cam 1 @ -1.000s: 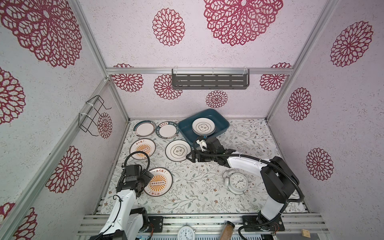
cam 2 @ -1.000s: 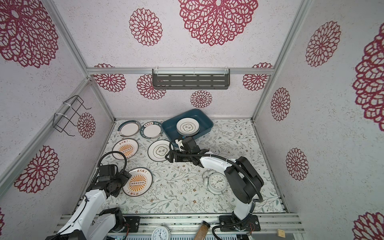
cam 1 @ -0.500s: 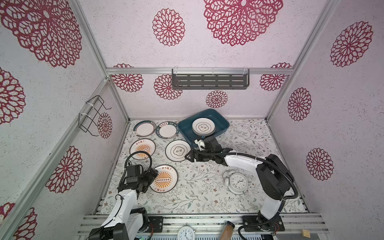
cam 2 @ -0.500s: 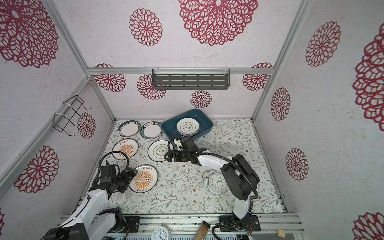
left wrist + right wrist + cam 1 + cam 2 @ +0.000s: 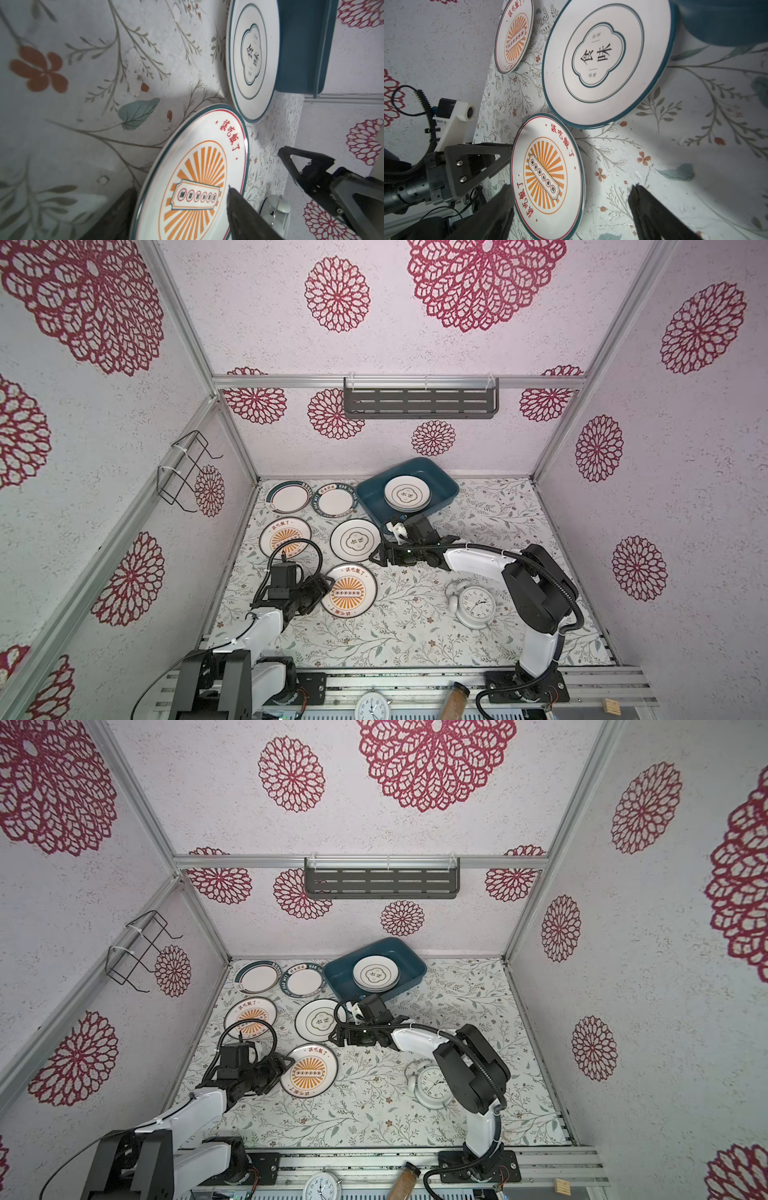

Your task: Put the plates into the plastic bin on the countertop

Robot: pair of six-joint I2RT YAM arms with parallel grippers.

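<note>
Left gripper (image 5: pixel 327 588): fingers half-wide, astride 9 o'clock rim of white orange-sunburst ceramic plate (image 5: pixel 349 592). Right gripper (image 5: pixel 379 559): wide, at 4 o'clock of white quatrefoil plate (image 5: pixel 356 540). Dark teal plastic bin (image 5: pixel 442 489) with stacked plates (image 5: pixel 406 494) at leafy-print countertop (image 5: pixel 415 626) 12 o'clock.

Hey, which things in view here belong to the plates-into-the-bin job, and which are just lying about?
Job: plastic bin, plate stack inside it, two teal-rimmed plates, two sunburst plates, quatrefoil plate.
Lying about: alarm clock, grey wall shelf, wire rack, spice jar.
</note>
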